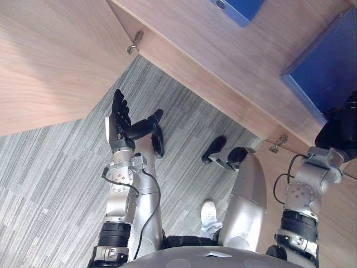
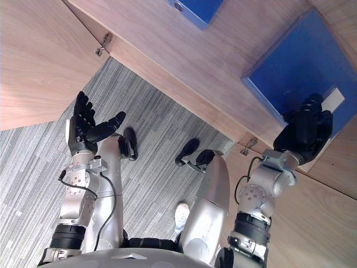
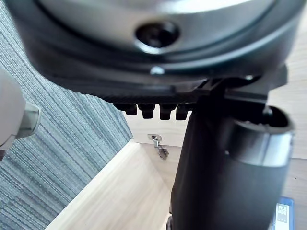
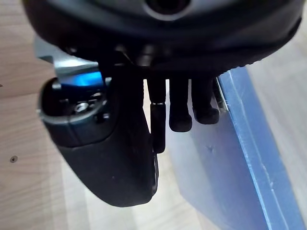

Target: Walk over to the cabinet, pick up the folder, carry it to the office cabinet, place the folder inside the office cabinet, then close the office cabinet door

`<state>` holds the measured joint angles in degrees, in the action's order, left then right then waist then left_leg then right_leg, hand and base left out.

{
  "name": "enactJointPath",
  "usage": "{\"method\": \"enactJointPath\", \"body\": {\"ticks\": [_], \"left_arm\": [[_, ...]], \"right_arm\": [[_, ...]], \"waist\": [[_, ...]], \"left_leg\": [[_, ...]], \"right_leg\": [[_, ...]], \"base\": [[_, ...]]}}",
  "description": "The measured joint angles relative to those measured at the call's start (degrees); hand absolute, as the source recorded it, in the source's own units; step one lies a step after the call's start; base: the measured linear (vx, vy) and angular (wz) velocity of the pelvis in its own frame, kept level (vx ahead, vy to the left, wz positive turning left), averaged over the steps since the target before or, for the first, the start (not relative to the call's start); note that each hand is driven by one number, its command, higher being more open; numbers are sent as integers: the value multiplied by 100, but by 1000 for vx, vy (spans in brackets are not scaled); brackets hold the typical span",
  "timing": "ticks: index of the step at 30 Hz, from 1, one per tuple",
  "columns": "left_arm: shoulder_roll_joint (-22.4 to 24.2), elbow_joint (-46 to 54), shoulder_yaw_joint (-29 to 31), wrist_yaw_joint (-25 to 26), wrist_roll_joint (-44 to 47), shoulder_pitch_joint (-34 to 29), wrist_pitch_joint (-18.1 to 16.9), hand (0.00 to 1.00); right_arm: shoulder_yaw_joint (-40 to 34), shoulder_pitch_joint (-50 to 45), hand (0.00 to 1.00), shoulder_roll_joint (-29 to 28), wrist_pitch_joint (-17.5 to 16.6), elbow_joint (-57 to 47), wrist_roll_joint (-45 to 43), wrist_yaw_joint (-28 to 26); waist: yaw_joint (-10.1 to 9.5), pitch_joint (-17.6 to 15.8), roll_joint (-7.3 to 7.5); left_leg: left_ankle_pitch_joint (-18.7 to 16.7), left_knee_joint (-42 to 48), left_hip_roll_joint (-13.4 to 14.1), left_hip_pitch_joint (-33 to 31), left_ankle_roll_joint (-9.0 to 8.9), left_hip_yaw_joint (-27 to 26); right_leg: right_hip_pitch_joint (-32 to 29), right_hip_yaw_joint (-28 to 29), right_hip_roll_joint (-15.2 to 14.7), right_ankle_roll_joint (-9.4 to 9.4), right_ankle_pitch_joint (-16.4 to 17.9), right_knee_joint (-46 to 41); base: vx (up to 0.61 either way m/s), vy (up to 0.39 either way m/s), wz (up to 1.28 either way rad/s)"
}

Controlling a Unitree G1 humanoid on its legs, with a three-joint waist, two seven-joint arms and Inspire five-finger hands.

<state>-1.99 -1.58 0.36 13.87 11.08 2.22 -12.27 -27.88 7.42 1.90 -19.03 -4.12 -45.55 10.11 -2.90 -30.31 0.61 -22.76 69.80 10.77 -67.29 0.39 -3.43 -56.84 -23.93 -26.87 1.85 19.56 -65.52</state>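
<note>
A blue folder (image 2: 301, 61) lies on the wooden shelf of the office cabinet (image 2: 184, 50), at the right. My right hand (image 2: 304, 131) sits on the folder's near corner, by its white label, with fingers curled against it. In the right wrist view the fingers (image 4: 180, 105) lie over the folder's blue face (image 4: 249, 143) and the thumb stands beside them. My left hand (image 1: 120, 120) hovers over the carpet in front of the cabinet, open, fingers straight, holding nothing.
A second blue folder (image 1: 237, 8) lies further back on the shelf. The cabinet's left door (image 1: 50, 61) stands open on its hinge (image 1: 134, 44). Another wooden door panel (image 2: 318, 223) is at lower right. Grey striped carpet (image 1: 56, 178) covers the floor.
</note>
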Motion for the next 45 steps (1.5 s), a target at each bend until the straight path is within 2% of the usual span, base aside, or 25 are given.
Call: {"method": "enactJointPath", "body": {"ticks": [14, 21, 25, 28, 31, 35, 38, 43, 45], "left_arm": [[0, -14, -2, 59, 1, -2, 0, 100], [-5, -14, 7, 54, 6, -2, 0, 100], [-6, -7, 4, 51, 5, -3, 0, 100], [0, 0, -2, 58, 6, -3, -2, 100], [15, 0, -12, 61, 5, -3, -2, 100], [83, 0, -17, 58, 6, -4, -2, 100], [124, 0, -10, 56, 5, -4, -2, 100], [135, -10, -5, 48, 3, -8, -2, 100], [130, -24, 49, 48, 1, -36, -1, 100]], "right_arm": [[381, -449, 0, -126, 53, -354, 47, -114], [336, -421, 0, -191, 125, -366, 233, -71], [54, -272, 0, -133, 128, -823, 223, 9], [-155, -238, 0, 92, 71, -1216, 202, 34], [-224, -252, 0, 179, -167, -1574, 121, 13], [215, -519, 0, -27, -178, -1698, 130, -71], [771, -791, 0, -426, 2, -1673, 139, -167], [1123, -1051, 0, -453, 217, -1648, 143, -461], [1173, -1161, 0, -453, 353, -1573, 212, -637]], "waist": [[-3, 0, 0], [-13, 0, 0], [-21, 0, 0], [-20, 0, 1], [-9, 0, 1], [3, 0, 1], [18, -1, 2], [22, -6, 10], [78, -17, 61]], "left_leg": [[-9, -34, 93, 36, -15, -10], [-6, -91, 84, 56, -18, 29], [-6, -89, 77, 49, -17, 26], [-6, -84, 77, 40, -18, 29], [-7, -84, 79, 40, -20, 33], [-11, -92, 87, 40, -25, 32], [-13, -97, 93, 40, -28, 23], [-13, -96, 94, 47, -28, 15], [-12, -111, 111, 72, -27, 2]], "right_leg": [[17, 4, 107, -7, -17, 80], [104, -85, 112, -1, -21, 157], [102, -87, 110, 1, -21, 167], [100, -90, 110, 2, -22, 168], [100, -92, 113, 2, -22, 167], [92, -90, 123, 1, -21, 172], [79, -82, 125, 1, -20, 172], [79, -74, 124, 1, -21, 172], [94, -63, 148, 8, -36, 204]], "base": [[4, -2, -3], [5, 0, 1], [0, 0, 0], [0, 0, 0], [0, 0, 0], [0, 0, 0], [0, 0, 0], [0, 0, 0], [1, 2, -5]]}}
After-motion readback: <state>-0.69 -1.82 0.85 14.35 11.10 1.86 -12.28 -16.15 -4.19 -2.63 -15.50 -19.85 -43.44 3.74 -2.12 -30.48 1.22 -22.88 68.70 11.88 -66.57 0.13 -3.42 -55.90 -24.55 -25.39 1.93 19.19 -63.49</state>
